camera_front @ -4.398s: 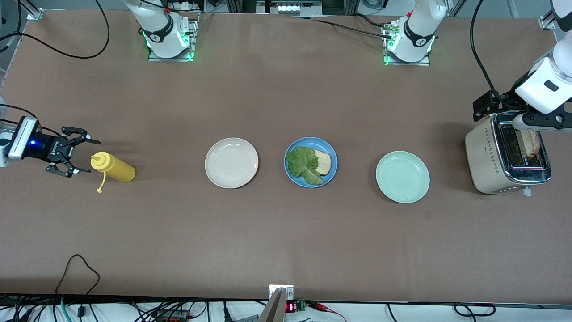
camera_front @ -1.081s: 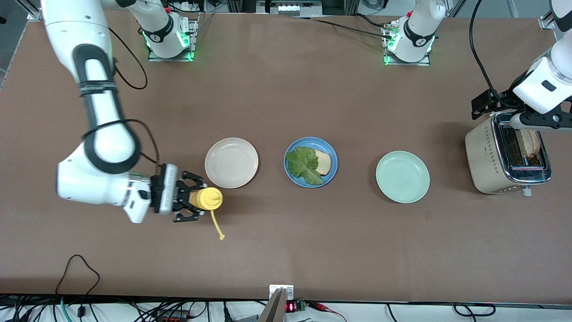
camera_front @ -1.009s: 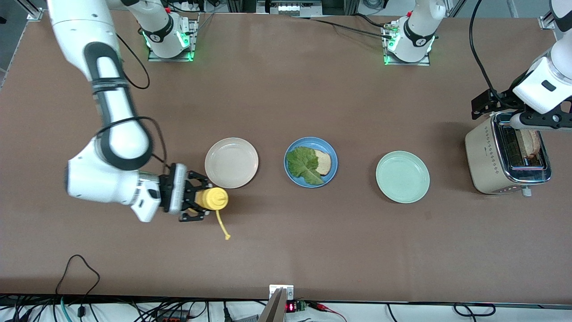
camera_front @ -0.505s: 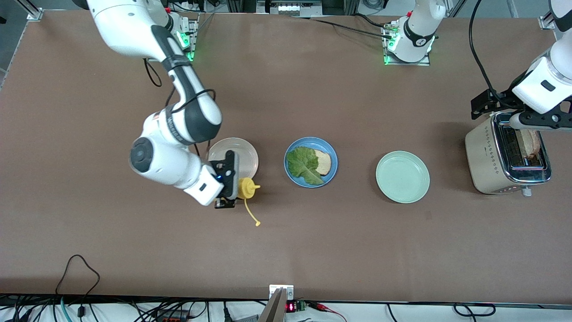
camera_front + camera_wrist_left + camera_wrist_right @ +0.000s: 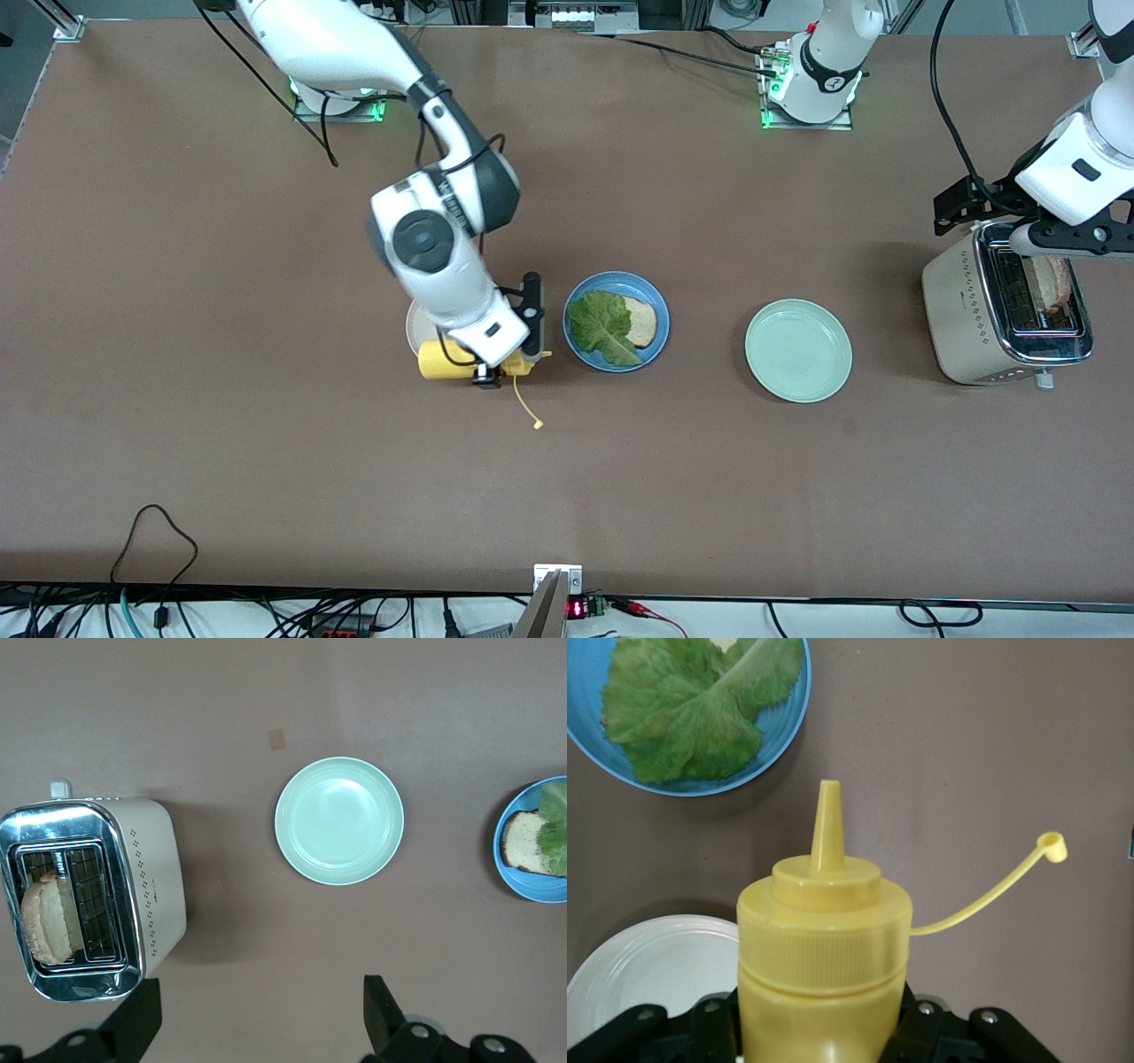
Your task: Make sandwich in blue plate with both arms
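One bread slice (image 5: 641, 322) and a lettuce leaf (image 5: 601, 326) lie on the blue plate (image 5: 617, 282) in the front view, at the middle of the desk (image 5: 567, 478); judging by this, mustard and a top slice are left. Left wrist view: the left end effector (image 5: 257, 1019), jaws wide and empty, hangs over the toaster (image 5: 89, 895), where the second slice (image 5: 46, 917) stands. Right wrist view: the right end effector (image 5: 819, 1028) grips a yellow mustard bottle (image 5: 824, 966), nozzle toward the plate.

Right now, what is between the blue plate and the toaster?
The pale green plate sits on the table between the blue plate and the toaster, touching neither. The front view shows it.
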You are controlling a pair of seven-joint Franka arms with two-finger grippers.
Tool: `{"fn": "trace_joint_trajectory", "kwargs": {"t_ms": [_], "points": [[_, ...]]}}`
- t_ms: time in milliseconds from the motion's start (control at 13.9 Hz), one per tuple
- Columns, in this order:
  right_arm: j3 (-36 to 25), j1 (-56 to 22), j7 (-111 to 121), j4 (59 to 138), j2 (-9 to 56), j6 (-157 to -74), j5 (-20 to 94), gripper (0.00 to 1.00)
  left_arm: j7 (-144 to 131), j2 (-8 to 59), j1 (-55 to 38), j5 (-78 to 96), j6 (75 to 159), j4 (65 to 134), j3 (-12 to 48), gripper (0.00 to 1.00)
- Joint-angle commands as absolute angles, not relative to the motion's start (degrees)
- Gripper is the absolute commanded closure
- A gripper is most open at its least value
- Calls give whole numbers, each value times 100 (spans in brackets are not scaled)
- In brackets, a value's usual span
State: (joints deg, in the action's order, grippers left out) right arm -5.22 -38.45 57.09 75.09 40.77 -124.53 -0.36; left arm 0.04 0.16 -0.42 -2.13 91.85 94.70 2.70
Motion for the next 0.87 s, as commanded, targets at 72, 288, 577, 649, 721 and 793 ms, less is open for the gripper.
{"fn": "trace_joint_trajectory", "kwargs": {"t_ms": [72, 288, 577, 649, 721, 793], "points": [[-633, -4376, 4827, 7532, 4139, -12402, -1052, 72, -70, 9, -79, -167, 9123, 9431, 272, 0], [-633, -4658, 4299, 7541, 4271, -12305, -1844, 72, -70, 18, -79, -167, 9123, 9422, 272, 0], [-633, -4807, 4114, 7550, 4377, -12199, -2196, 72, -70, 26, -88, -167, 9123, 9404, 272, 0], [-633, -4842, 4035, 7550, 4403, -12182, -2284, 72, -70, 26, -88, -167, 9123, 9404, 272, 0], [-633, -4860, 4025, 7550, 4412, -12156, -2285, 72, -70, 26, -88, -176, 9123, 9404, 272, 0], [-633, -4860, 4025, 7550, 4412, -12155, -2285, 72, -70, 26, -88, -176, 9123, 9404, 272, 0]]}}
